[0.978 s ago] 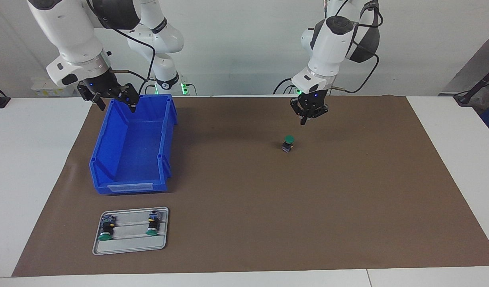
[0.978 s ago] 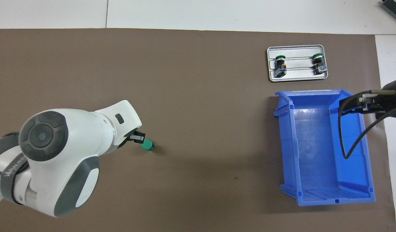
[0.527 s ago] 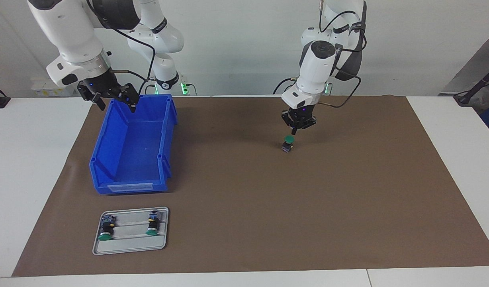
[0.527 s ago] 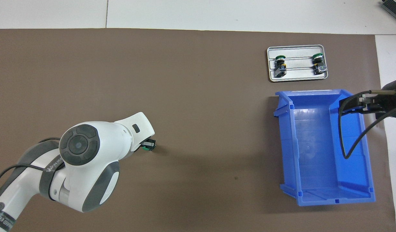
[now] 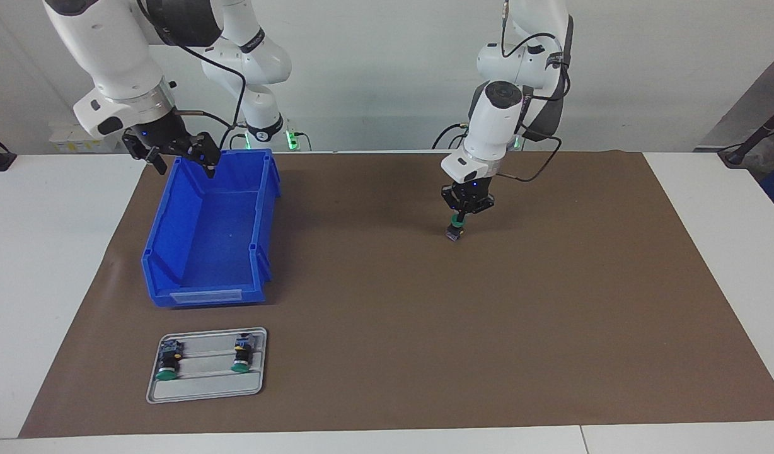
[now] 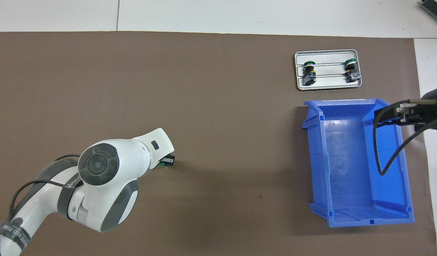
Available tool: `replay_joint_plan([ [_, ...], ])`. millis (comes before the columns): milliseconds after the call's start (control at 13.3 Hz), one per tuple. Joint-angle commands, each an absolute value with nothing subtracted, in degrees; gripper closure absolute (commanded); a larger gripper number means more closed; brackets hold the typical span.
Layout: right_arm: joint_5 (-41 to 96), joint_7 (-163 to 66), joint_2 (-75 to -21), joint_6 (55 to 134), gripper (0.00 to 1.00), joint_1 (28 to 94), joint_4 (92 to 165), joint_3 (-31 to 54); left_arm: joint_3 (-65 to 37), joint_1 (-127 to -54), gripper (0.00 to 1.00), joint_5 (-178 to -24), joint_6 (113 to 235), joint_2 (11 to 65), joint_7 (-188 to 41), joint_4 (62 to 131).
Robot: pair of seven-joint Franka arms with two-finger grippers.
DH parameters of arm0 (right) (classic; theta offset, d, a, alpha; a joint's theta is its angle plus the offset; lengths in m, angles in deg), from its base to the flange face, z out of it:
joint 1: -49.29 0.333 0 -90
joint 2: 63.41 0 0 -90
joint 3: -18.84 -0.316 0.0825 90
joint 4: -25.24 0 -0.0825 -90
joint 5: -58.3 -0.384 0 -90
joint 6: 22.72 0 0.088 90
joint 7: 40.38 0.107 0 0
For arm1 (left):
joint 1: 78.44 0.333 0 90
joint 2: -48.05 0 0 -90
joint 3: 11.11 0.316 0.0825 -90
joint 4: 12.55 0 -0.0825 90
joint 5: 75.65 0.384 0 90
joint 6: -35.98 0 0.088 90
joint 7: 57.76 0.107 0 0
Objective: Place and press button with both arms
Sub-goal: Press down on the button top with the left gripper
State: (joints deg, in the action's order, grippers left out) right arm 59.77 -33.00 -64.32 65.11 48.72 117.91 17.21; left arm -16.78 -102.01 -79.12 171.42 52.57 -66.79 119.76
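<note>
Button (image 5: 455, 231), green-capped, upright on the brown mat mid-tabletop. Left pincer (image 5: 461, 219), tips pressed together, has dropped onto its cap within the last second: pressing likely under way. Right pincer (image 5: 180, 157), spread, waits over the blue bin (image 5: 173, 252).

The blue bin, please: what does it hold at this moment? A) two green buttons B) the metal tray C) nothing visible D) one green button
C: the blue bin shows only its bare floor in both views; two buttons lie on the tray, and one button stands on the mat.
</note>
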Motion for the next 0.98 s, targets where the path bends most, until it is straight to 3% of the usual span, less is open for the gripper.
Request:
replay_joint_plan([
  [0,59.88,-34.49,-65.61,65.70,0.00,48.14,119.37,16.91,-16.12,-102.79,1.00,-77.84,172.65,53.50,-66.99,121.22],
  [903,59.88,-34.49,-65.61,65.70,0.00,48.14,119.37,16.91,-16.12,-103.05,1.00,-77.84,172.91,54.03,-66.99,124.30],
])
